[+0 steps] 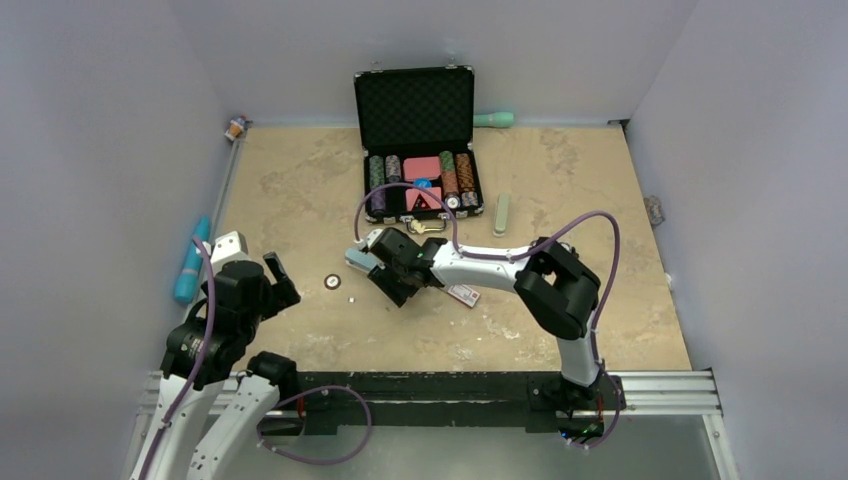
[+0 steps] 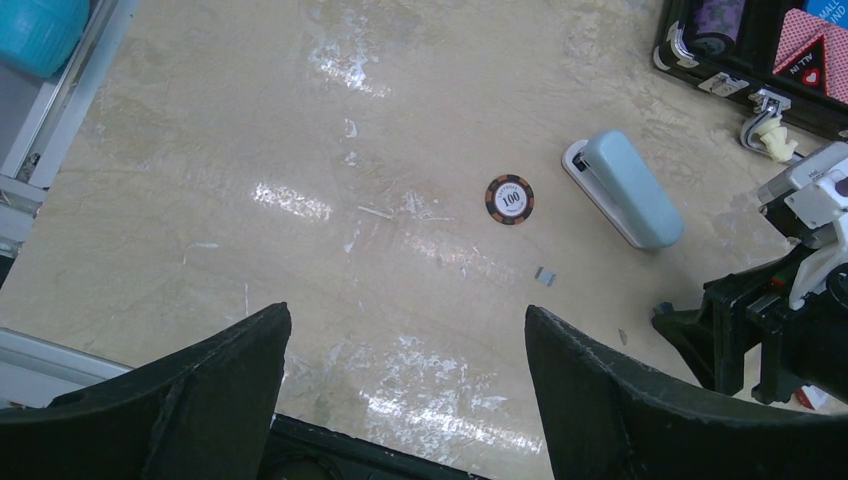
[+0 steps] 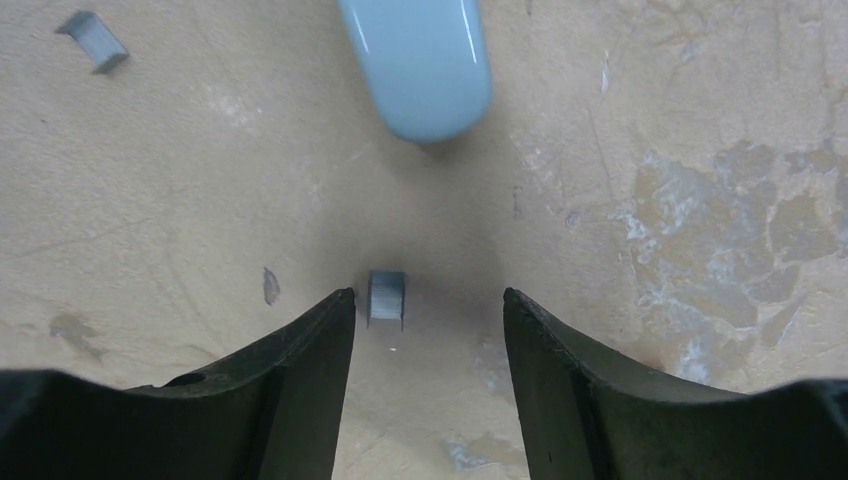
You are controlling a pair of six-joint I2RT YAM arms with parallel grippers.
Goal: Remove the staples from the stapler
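My left claw (image 1: 283,283) hangs spread wide over the near left of the mottled beige surface (image 1: 300,190), gripping nothing. In its wrist view the two black fingers (image 2: 200,400) frame bare surface. Off to its left, along the surface edge, lies a teal plastic cylinder (image 1: 190,262). To the claw's right a round brown-and-black poker chip (image 2: 510,199) marked 100 lies flat. Slightly right of the chip and nearer to me rests a short silver-grey strip of staples (image 2: 545,277), touching nothing else. Next comes the pale blue plastic stapler (image 2: 625,190), lying on the surface near the chip but apart from it. My right claw (image 3: 428,330) points down just beside the stapler's rounded end with its fingers (image 3: 570,380) parted. A second silver-grey staple strip (image 3: 386,298) lies on the surface between them, closer to the finger on the left of the wrist view; I cannot tell whether that finger touches it. Right of this claw, a small red-and-white flat box (image 1: 463,294) lies partly under the arm. At the far edge stands an open black case (image 1: 415,105) with rows of chips and cards in its tray.
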